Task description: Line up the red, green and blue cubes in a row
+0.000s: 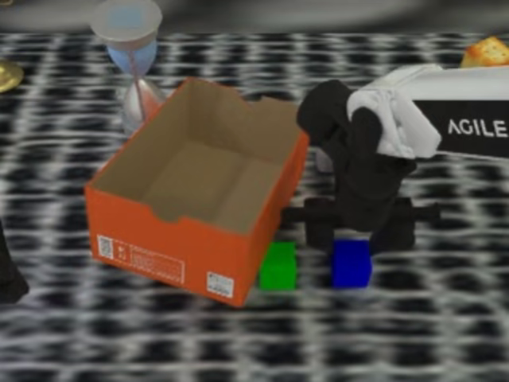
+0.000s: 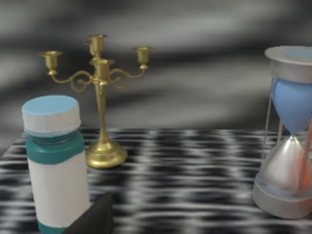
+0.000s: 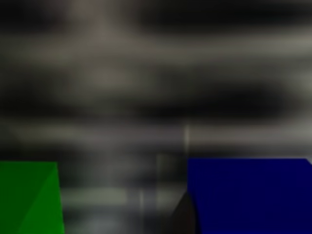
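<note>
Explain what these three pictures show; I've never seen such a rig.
A simulated AgileX robot with two arms works at a patterned table. One camera looks down from above; the others ride on each wrist. From above, the right gripper stands over the blue cube, with the green cube beside it and an open orange box to their left. No red cube shows. The right wrist camera sees both cubes close up; whether the jaws grip the blue one is unclear. The left arm is parked at the left edge; its camera shows a bottle, a candelabra and an hourglass.
</note>
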Robot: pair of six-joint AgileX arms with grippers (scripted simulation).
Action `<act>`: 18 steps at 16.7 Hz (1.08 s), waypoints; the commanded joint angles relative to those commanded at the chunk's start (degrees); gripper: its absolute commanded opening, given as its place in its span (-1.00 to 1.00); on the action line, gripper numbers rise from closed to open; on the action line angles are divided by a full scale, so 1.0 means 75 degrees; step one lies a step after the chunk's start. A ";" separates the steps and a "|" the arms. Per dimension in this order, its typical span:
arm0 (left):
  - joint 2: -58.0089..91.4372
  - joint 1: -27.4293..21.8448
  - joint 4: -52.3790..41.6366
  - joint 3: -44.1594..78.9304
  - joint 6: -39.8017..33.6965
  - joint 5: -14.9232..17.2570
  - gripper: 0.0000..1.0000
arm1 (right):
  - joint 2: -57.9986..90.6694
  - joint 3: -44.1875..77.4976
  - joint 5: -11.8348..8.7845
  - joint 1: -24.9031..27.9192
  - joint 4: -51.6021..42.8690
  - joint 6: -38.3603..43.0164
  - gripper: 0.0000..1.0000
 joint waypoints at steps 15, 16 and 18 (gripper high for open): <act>0.0000 0.0000 0.0000 0.0000 0.0000 0.0000 1.00 | -0.0044 0.0102 -0.0014 -0.0003 -0.0134 0.0002 1.00; 0.0000 0.0000 0.0000 0.0000 0.0000 0.0000 1.00 | -0.0098 0.0222 -0.0026 0.0014 -0.0318 0.0002 1.00; 0.0000 0.0000 0.0000 0.0000 0.0000 0.0000 1.00 | -0.0273 0.0538 -0.0037 0.0048 -0.0846 0.0001 1.00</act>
